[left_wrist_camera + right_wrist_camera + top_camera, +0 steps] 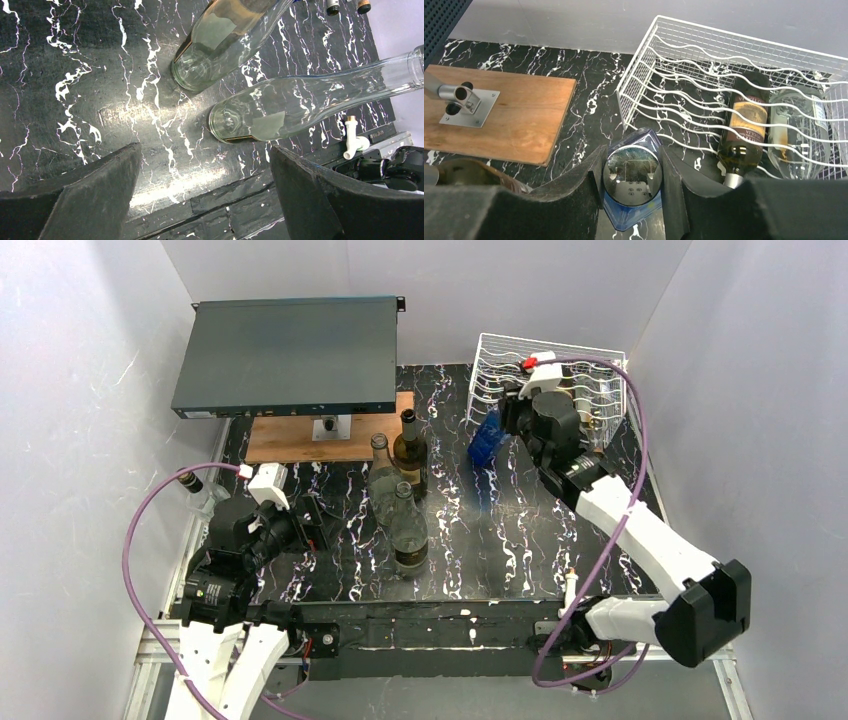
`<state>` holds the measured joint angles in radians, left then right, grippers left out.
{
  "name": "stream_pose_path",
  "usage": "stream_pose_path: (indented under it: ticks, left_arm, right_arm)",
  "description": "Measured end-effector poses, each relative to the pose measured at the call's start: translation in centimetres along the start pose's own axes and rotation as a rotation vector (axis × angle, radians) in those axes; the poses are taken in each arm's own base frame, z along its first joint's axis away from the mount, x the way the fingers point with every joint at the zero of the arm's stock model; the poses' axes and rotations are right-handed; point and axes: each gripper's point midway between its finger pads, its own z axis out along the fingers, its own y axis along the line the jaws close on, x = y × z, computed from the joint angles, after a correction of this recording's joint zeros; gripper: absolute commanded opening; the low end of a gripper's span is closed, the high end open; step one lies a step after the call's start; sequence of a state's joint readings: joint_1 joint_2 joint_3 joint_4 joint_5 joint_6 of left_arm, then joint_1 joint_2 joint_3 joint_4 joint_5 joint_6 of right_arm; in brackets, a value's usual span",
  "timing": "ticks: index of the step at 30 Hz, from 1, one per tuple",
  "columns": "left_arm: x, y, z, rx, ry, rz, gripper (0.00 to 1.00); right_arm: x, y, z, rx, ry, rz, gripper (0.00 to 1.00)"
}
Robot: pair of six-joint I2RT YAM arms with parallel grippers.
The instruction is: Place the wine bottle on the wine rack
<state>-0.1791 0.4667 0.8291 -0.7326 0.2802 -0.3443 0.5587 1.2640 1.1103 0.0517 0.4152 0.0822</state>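
The wine bottle (632, 172) is blue angular glass with a round silver top. My right gripper (632, 160) is shut on its top end. It hangs just off the front left corner of the white wire wine rack (684, 55); in the top view the blue wine bottle (487, 440) shows to the left of my right gripper (512, 418), beside the wine rack (480, 370). A dark bottle (744, 125) and a clear bottle (796, 130) lie in the rack. My left gripper (205, 165) is open and empty, low over the table at the near left.
Two clear bottles (220, 40) (300, 107) stand just beyond my left gripper (315, 523); a dark bottle (410, 455) stands behind them. A dark flat metal box (290, 355) sits on a post over a wooden board (509, 115) at the back left. White walls enclose the table.
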Motion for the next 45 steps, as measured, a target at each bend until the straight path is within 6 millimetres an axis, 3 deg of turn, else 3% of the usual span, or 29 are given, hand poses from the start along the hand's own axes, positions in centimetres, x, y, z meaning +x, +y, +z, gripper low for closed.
stream_pose_path:
  ticks: [12,21,23,26,29,38,39,44,45]
  left_arm:
    - [-0.1,-0.1,-0.2,0.005,-0.01,0.003,0.99]
    - [-0.1,-0.2,-0.3,0.011,-0.018,0.006,0.99]
    - [-0.2,-0.3,-0.5,0.013,-0.026,0.008,0.99]
    - [-0.2,-0.3,-0.6,0.015,-0.031,0.01,0.99]
    - [-0.2,-0.3,-0.5,0.015,-0.031,0.01,0.99]
    - [-0.3,-0.3,-0.5,0.016,-0.033,0.011,0.99]
    - [-0.3,-0.3,-0.5,0.016,-0.033,0.011,0.99]
    - [-0.3,-0.3,-0.5,0.016,-0.034,0.011,0.99]
    - [-0.3,-0.3,-0.5,0.016,-0.034,0.011,0.99]
  right_arm:
    - [2.5,-1.7,-4.8,-0.006,-0.043,0.081,0.01]
    - [5.6,-1.4,-6.4,-0.041,0.009,0.157,0.01]
    - [7.4,-1.1,-6.8,-0.057,0.062,0.162,0.01]
    - [11.6,-0.7,-7.8,-0.078,0.202,0.144,0.01]
    - [15.3,-1.4,-8.9,-0.053,0.32,0.12,0.01]
    - [19.8,-1.8,-9.8,-0.01,0.454,0.149,0.01]
    - [20.4,-1.8,-9.7,-0.003,0.475,0.147,0.11]
    - [23.3,-1.9,-9.0,0.05,0.666,0.078,0.8]
    - [23.5,-1.9,-8.7,0.056,0.686,0.065,0.88]
